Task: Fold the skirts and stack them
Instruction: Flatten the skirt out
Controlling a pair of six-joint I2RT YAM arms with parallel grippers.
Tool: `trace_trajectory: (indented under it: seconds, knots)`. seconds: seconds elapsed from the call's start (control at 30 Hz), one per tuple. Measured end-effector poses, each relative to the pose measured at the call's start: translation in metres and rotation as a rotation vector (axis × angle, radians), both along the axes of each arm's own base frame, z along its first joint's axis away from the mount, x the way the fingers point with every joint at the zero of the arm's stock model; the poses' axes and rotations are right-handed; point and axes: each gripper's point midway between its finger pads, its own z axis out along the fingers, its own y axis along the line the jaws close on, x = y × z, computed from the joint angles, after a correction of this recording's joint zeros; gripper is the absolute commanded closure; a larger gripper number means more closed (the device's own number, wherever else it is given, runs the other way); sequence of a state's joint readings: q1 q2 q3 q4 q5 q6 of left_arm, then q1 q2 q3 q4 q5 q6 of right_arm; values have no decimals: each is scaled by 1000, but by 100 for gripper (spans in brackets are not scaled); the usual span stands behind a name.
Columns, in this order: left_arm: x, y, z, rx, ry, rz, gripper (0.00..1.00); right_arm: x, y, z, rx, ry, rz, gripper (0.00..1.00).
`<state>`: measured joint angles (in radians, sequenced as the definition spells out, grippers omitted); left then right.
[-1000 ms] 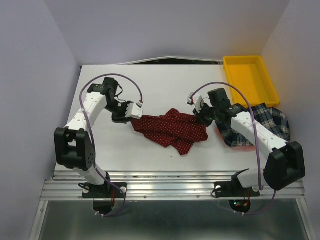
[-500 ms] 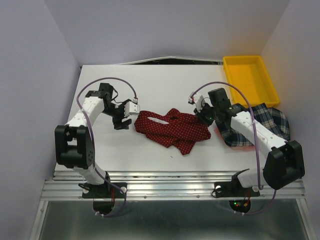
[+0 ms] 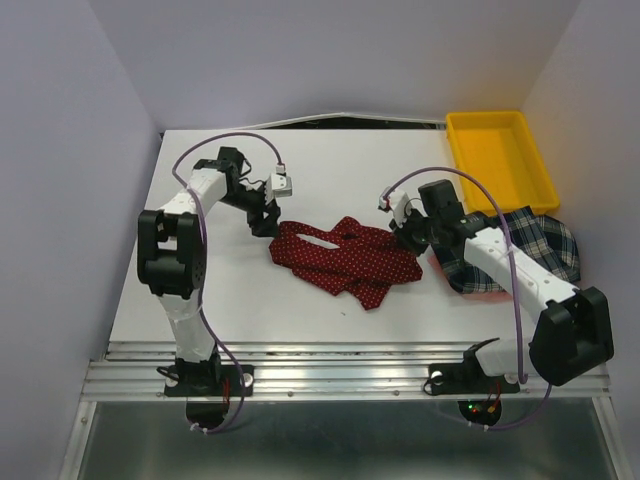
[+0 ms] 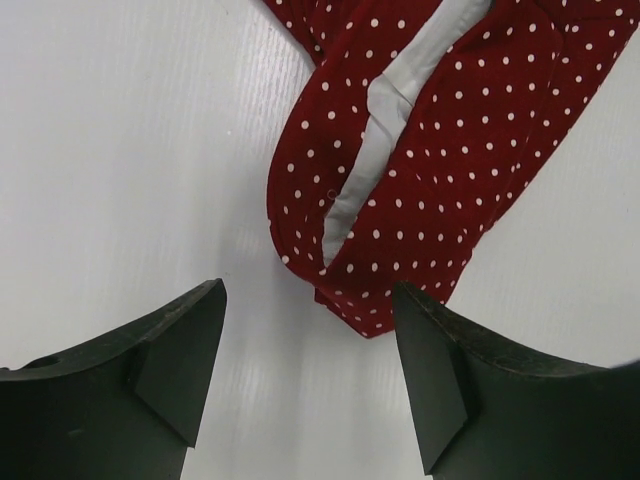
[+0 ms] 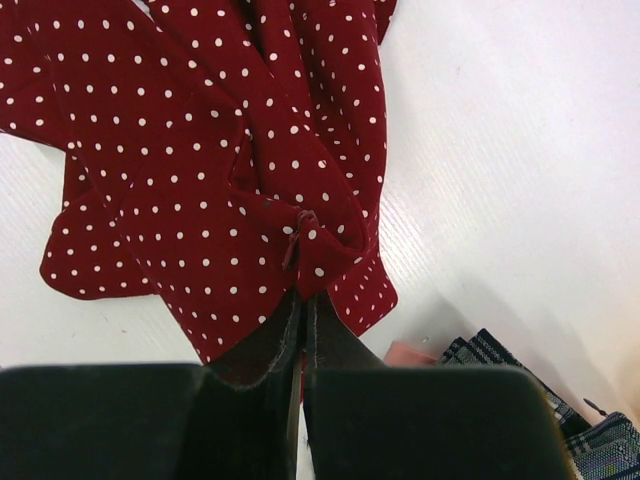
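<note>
The dark red skirt with white dots (image 3: 345, 258) lies crumpled in the middle of the table; it also shows in the left wrist view (image 4: 440, 150) and the right wrist view (image 5: 220, 170). The plaid skirt (image 3: 530, 245) lies at the right, partly under my right arm. My left gripper (image 3: 264, 222) is open and empty, just left of the red skirt's left end (image 4: 310, 385). My right gripper (image 3: 405, 238) is shut on the red skirt's right edge (image 5: 303, 300), with a fold pinched between the fingers.
A yellow plastic tray (image 3: 500, 155) stands at the back right. A pink cloth edge (image 3: 480, 290) shows under the plaid skirt, and also in the right wrist view (image 5: 410, 352). Purple walls close in the table on three sides.
My left gripper let go of the red skirt's left end, opened and swung back and to the right. The red skirt settled a little. My right gripper kept its hold.
</note>
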<state>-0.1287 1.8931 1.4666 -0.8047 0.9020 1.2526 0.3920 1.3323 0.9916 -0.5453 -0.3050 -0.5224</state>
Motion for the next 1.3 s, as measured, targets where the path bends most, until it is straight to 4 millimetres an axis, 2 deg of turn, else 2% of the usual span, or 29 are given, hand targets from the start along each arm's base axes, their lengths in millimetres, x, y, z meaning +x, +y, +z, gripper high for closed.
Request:
trace_trajectory:
  seconds: [0.17, 0.27, 0.3, 0.33, 0.37, 0.4, 0.47, 0.5, 0.67, 0.77, 0.83, 0.93, 1.03, 1.07, 1.1, 1.2, 1.3]
  knots:
    - [0, -19, -13, -18, 58, -30, 30, 0, 0, 1, 1, -2, -3, 99]
    - [-2, -26, -17, -22, 96, -36, 42, 0, 0, 1, 1, -3, -4, 99]
    - [-1, -28, -18, -23, 103, -37, 48, 0, 0, 1, 1, -4, -4, 99]
    - [1, -29, -19, -24, 112, -34, 61, 0, -1, 1, 0, -4, -4, 99]
    - [2, -30, -20, -24, 119, -31, 68, 0, -1, 1, -1, -5, -6, 99]
    - [3, -30, -21, -23, 124, -29, 79, 1, -1, 1, -4, -6, -8, 99]
    - [3, -28, -20, -22, 142, -21, 91, 1, -2, 1, -6, -7, -11, 99]
    - [2, -26, -18, -22, 152, -18, 100, 2, -3, 1, -9, -8, -16, 99]
    - [5, -9, -1, -39, 184, 27, 100, 9, -12, 2, -11, -14, -74, 99]
    - [9, 9, 17, -61, 183, 85, 100, 19, -20, 8, 14, -32, -124, 99]
    - [13, 16, 38, -81, 157, 124, 100, 24, -17, 18, 35, -49, -135, 99]
    - [21, 20, 78, -104, 66, 190, 100, 42, -9, 50, 86, -123, -142, 99]
    - [36, 21, 132, -145, -65, 295, 100, 67, -2, 93, 129, -229, -149, 99]
    - [39, 21, 142, -154, -93, 312, 100, 72, 0, 101, 136, -246, -149, 99]
    - [45, 22, 164, -176, -155, 351, 100, 84, 3, 121, 156, -295, -150, 99]
    - [56, 26, 203, -217, -253, 446, 100, 107, 10, 154, 188, -384, -140, 99]
    - [62, 27, 235, -227, -349, 523, 100, 118, 14, 176, 208, -440, -129, 99]
